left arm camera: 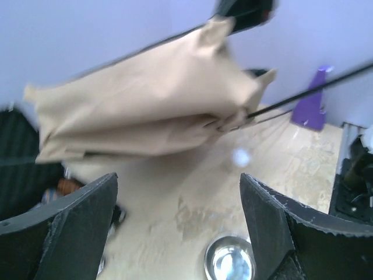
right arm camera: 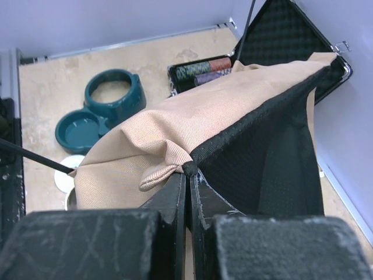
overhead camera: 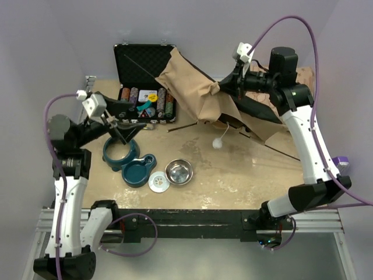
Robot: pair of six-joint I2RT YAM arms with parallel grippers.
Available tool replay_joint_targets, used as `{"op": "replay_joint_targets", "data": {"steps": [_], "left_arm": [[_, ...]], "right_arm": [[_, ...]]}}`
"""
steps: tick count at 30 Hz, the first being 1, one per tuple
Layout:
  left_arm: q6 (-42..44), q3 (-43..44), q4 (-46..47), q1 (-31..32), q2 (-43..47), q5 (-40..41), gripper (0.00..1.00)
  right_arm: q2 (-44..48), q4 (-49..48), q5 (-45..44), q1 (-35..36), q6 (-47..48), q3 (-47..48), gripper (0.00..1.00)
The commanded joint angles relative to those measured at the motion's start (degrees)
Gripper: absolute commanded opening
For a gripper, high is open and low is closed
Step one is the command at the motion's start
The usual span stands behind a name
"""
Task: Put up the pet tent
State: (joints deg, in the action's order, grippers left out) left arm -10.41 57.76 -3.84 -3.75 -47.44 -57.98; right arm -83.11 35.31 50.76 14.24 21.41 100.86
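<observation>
The pet tent (overhead camera: pixel 192 87) is a folded tan canvas bundle with black lining, lifted off the table at the back centre. My right gripper (overhead camera: pixel 224 87) is shut on its black-edged corner, seen close in the right wrist view (right arm camera: pixel 189 170). Thin black poles (overhead camera: pixel 262 146) trail from the tent across the table. A white pom-pom (overhead camera: pixel 217 143) hangs below the tent. My left gripper (overhead camera: pixel 119 131) is open and empty at the left, above the teal bowl. In the left wrist view the tent (left arm camera: pixel 145 111) hangs ahead of the open fingers (left arm camera: pixel 265 221), apart from them.
An open black case (overhead camera: pixel 143 61) with poker chips stands at the back left. A teal double pet bowl (overhead camera: pixel 125 160), a white disc (overhead camera: pixel 158 182) and a steel bowl (overhead camera: pixel 178 171) lie at front centre. A beige patterned pillow (overhead camera: pixel 306 79) lies at the back right.
</observation>
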Motion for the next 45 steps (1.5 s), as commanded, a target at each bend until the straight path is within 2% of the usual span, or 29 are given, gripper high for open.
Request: {"op": "replay_joint_targets", "data": {"steps": [1, 2, 9, 13, 19, 25, 36, 43, 45], "left_arm": [[-22.9, -9.8, 41.3, -0.2, 5.3, -11.6, 0.89], [-27.9, -11.6, 49.9, -0.1, 5.9, -11.0, 0.88], [-35.5, -5.7, 59.1, 3.2, 2.4, -6.2, 0.81], [-31.7, -2.2, 57.5, 11.3, 0.5, -5.0, 0.72], [-30.7, -0.7, 64.4, 17.2, -4.0, -6.8, 0.60], [-26.9, -0.3, 66.9, 26.0, -8.1, -8.6, 0.54], [-27.5, 0.0, 70.8, 31.7, -12.9, -9.2, 0.42], [-30.8, 1.3, 72.0, 33.9, -15.6, -10.1, 0.21], [-31.8, 1.7, 71.8, 34.5, -16.3, -9.6, 0.03]], "right_arm": [[-2.0, -4.0, 5.1, -2.1, -7.1, 6.4, 0.00], [-2.4, -3.2, 5.5, -2.4, -7.3, 7.0, 0.00], [-3.1, -1.6, 6.1, -3.2, -8.7, 9.4, 0.00], [-3.2, -0.6, 6.5, -3.2, -9.0, 9.7, 0.00], [-2.8, 1.4, 5.9, -3.2, -7.8, 10.4, 0.00], [-3.1, 3.8, 5.8, -3.2, -6.0, 10.9, 0.00], [-3.1, 4.3, 6.4, -3.2, -5.7, 10.4, 0.00], [-3.1, 3.8, 7.2, -3.1, -6.5, 9.9, 0.00], [-3.1, 3.5, 7.6, -3.1, -6.7, 9.7, 0.00]]}}
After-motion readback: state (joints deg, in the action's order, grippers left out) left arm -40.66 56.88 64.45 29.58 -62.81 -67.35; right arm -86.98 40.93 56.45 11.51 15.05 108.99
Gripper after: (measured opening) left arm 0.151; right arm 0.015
